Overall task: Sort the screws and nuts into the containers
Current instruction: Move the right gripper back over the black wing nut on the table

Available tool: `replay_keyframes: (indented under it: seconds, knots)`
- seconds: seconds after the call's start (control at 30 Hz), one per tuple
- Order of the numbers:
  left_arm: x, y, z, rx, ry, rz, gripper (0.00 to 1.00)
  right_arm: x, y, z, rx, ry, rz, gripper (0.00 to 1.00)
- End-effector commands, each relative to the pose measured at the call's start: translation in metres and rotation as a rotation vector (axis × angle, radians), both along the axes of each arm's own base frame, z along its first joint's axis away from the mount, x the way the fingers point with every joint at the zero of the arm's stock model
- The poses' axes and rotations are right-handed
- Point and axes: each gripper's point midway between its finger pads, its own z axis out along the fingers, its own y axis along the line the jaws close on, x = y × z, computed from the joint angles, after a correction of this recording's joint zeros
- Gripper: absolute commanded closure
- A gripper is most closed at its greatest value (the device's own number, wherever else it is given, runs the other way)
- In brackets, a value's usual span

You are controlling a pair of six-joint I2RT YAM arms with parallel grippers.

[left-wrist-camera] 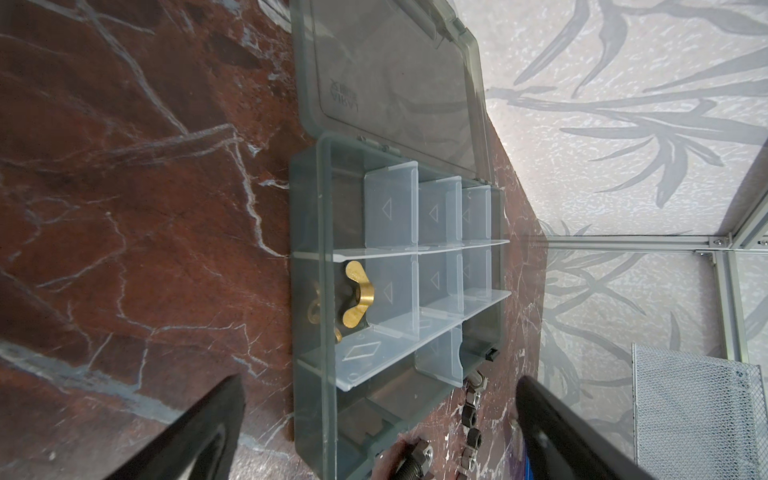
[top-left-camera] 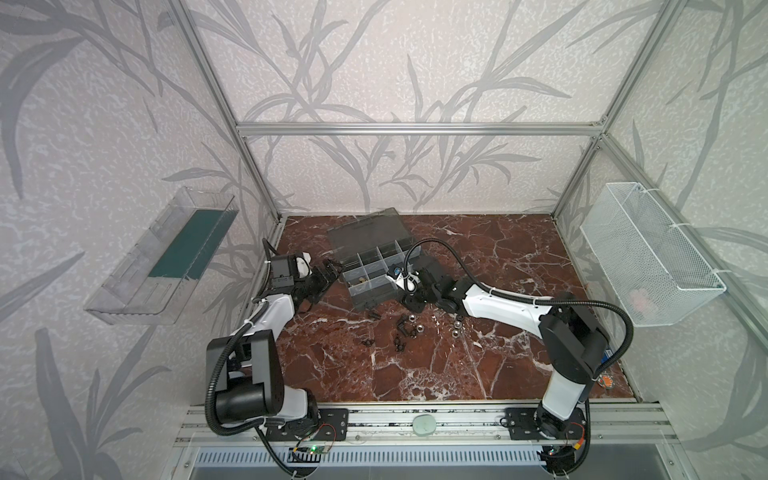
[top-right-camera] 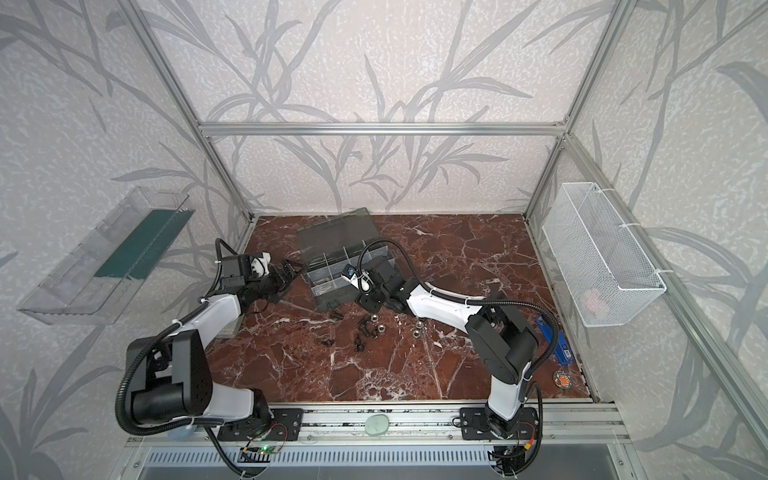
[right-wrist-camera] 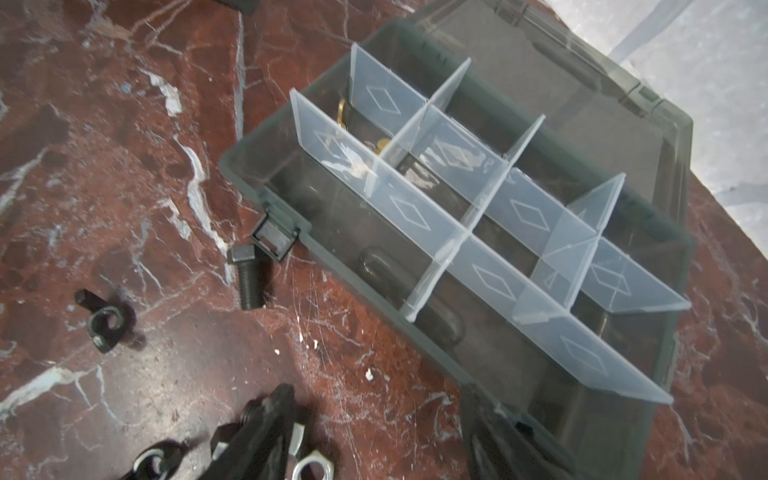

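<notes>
Beside the open dark grey plastic organizer case (left-wrist-camera: pixel 311 395), the left gripper (left-wrist-camera: pixel 380 380) gapes wide and empty, while the right gripper (right-wrist-camera: pixel 378 390) stands parted, apparently holding nothing.

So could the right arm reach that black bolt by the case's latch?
Probably yes: the black bolt lies bare on the table, close to the open right fingers, nothing covering it.

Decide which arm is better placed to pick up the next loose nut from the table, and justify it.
Likely right. The right gripper, jaws open, hovers right by the silver nuts in front of the organizer case. The left gripper, also open, sits at the case's left end, farther from them.
</notes>
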Motion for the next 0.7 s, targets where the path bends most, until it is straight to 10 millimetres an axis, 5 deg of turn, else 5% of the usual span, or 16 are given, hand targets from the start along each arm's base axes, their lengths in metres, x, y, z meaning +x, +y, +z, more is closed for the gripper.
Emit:
replay_keyframes:
  seconds: [0.0, 0.67]
  knots:
    - [0.004, 0.000, 0.016, 0.027, -0.027, -0.005, 0.01, 0.000, -0.013, 0.010, -0.011, -0.027, -0.040, 0.36]
    - [0.010, -0.006, 0.018, 0.051, 0.024, 0.007, 0.01, -0.012, -0.025, 0.001, -0.051, 0.016, -0.039, 0.36]
